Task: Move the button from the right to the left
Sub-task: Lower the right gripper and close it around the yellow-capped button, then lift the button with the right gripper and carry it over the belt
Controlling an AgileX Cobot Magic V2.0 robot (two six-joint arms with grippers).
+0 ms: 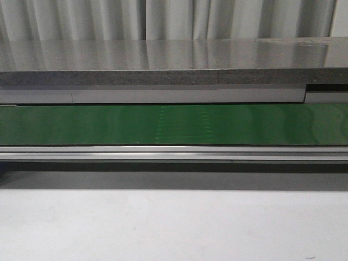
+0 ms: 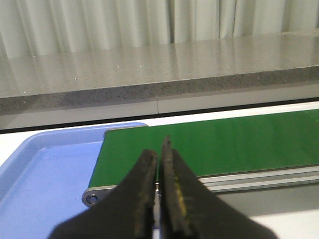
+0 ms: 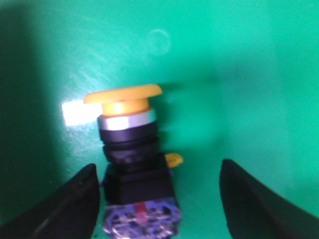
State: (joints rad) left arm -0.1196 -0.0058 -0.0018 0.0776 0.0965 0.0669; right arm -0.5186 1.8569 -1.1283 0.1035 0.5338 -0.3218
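Front view: pale curtains and a grey stone ledge (image 1: pixel 163 76) back a green conveyor belt (image 1: pixel 174 124); no arm or button shows.

Left wrist view: the left gripper (image 2: pixel 159 159), jaws together and empty, hovers near the belt end and a blue tray (image 2: pixel 45 169).

Right wrist view: the right gripper (image 3: pixel 159 199) stands wide open astride the button (image 3: pixel 132 164), which lies on the green surface, ungrasped. The transfer appears not yet begun.

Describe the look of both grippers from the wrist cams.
The left gripper has two matte black fingers, wide at the base and tapering to narrow tips, with rough, worn inner faces bearing yellowish scuffs. The right gripper shows the same black, rounded finger shape, blurred. No cables, labels or arm links show in any view.
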